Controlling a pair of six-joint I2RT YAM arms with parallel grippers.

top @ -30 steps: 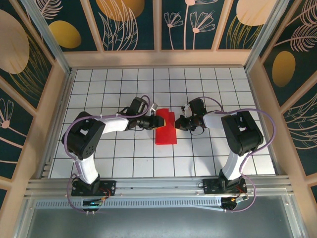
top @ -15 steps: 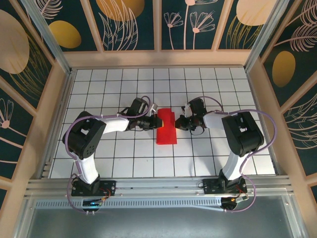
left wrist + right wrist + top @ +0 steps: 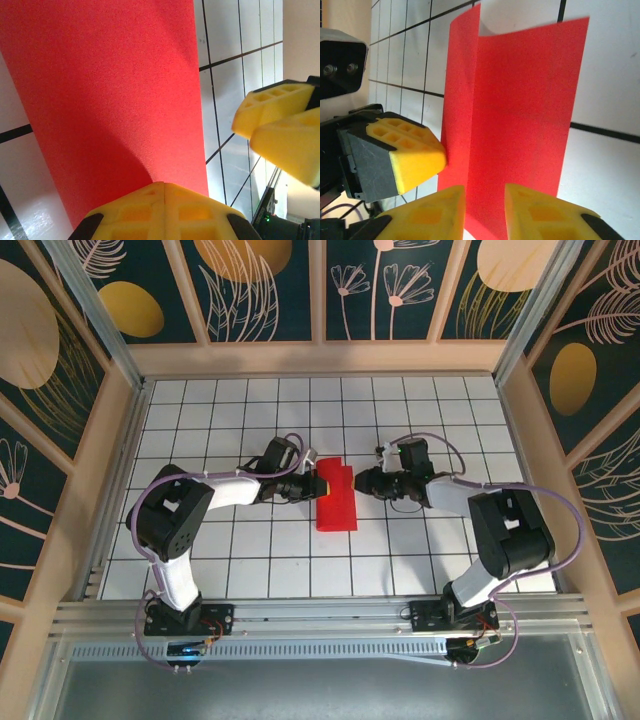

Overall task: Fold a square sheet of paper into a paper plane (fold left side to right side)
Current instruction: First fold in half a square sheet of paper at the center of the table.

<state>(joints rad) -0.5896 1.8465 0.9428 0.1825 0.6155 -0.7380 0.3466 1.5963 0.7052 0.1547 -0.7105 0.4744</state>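
Note:
The square sheet of paper (image 3: 337,505) is bright red and lies mid-table as a narrow upright rectangle. Its left flap (image 3: 462,80) stands up from a lengthwise crease. My left gripper (image 3: 320,483) is shut, its yellow tips (image 3: 165,192) pinching the sheet's left edge. The red sheet (image 3: 115,90) spreads out beyond those tips. My right gripper (image 3: 360,481) is open at the sheet's right edge. In the right wrist view its gap (image 3: 485,205) hangs over the flat red half (image 3: 525,125), facing the left gripper's yellow finger (image 3: 410,160).
The white grid table (image 3: 240,420) is boxed in by wooden walls (image 3: 520,440) on three sides. An aluminium rail (image 3: 320,615) runs along the near edge by the arm bases. Open tiles lie behind and in front of the paper.
The right arm swung outward to the right, and its gripper now points more squarely left at the sheet's right edge. The left gripper and the paper have barely moved.

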